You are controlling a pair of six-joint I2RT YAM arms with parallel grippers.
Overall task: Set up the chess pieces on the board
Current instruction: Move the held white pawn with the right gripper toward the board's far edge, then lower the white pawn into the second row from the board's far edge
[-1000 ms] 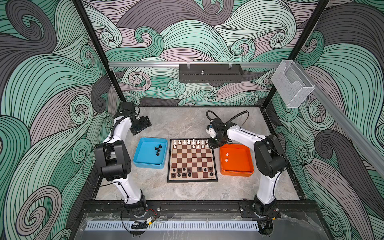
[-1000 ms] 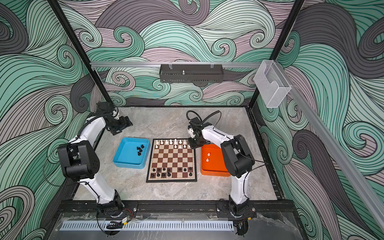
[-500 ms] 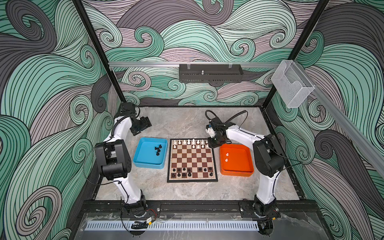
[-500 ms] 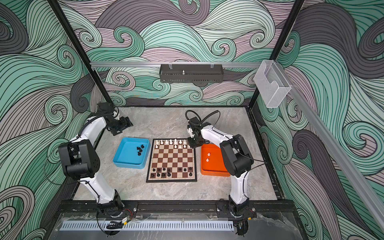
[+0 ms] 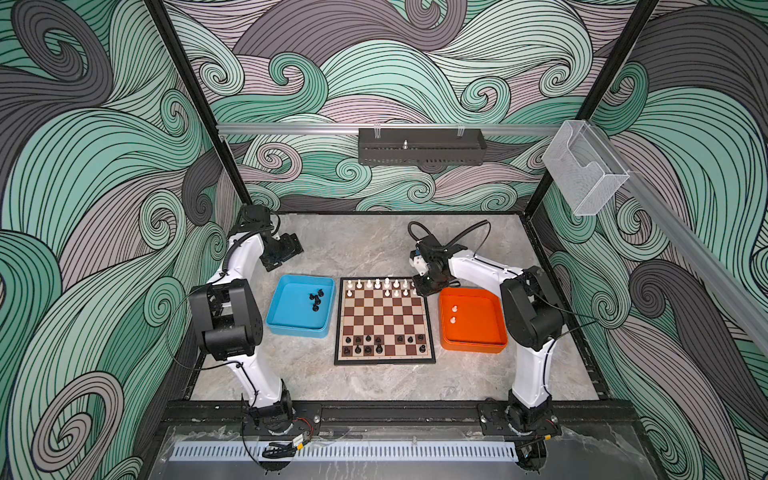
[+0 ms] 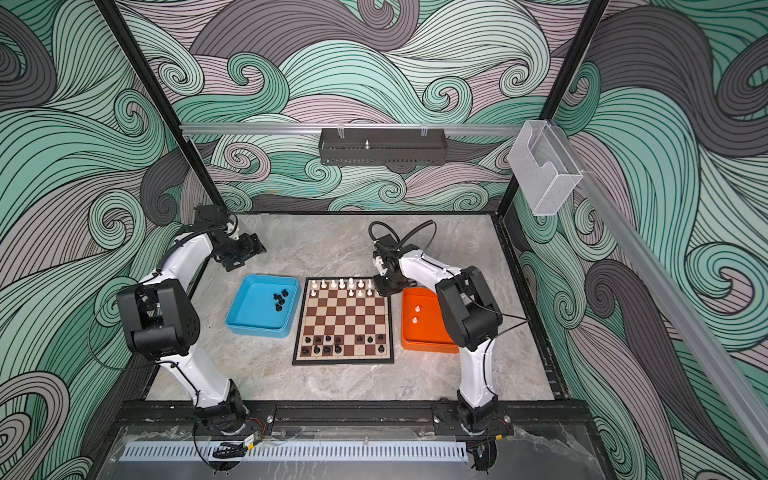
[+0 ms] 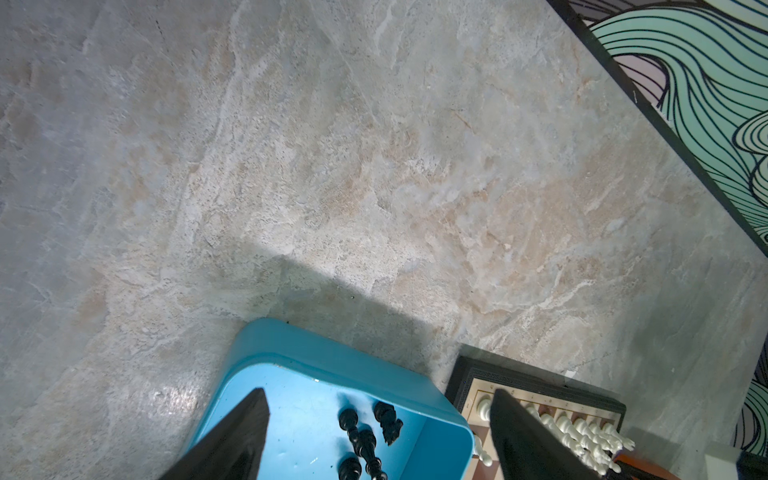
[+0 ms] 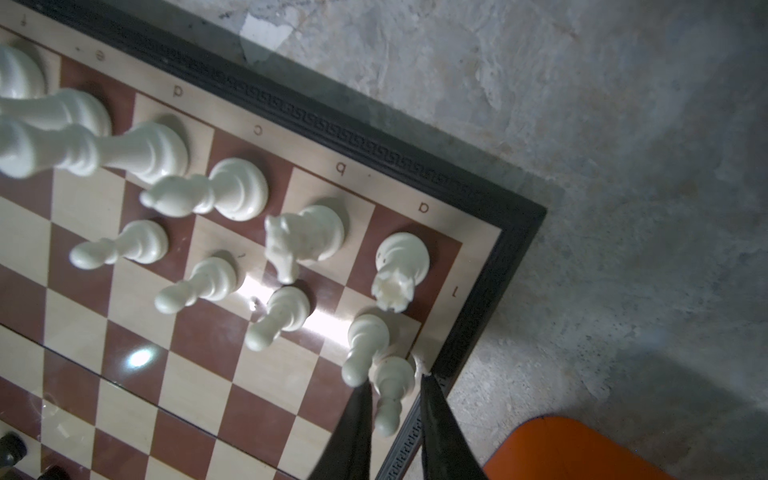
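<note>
Where swirl-patterned walls (image 5: pixel 124 208) of teal, mauve and grey close in on three sides, a marbled grey table (image 5: pixel 374 249) carries one board (image 5: pixel 384 320) at its middle, one blue tray (image 5: pixel 299 332) toward the left edge and one orange tray (image 5: pixel 473 347) toward the right edge; four black pieces (image 7: pixel 365 444) lie in the blue tray, two white pieces (image 5: pixel 454 308) in the orange; about twelve more black stand along the board's near edge and thirteen white along its far edge, though they are small to count; the left fingers (image 7: pixel 237 436) are spread wide and empty above the table beyond the blue tray's far edge; the right fingers (image 8: pixel 353 436) stand narrowly apart at the board's far right corner with a white pawn (image 8: pixel 390 386) between them; whether they pinch it I cannot tell.
</note>
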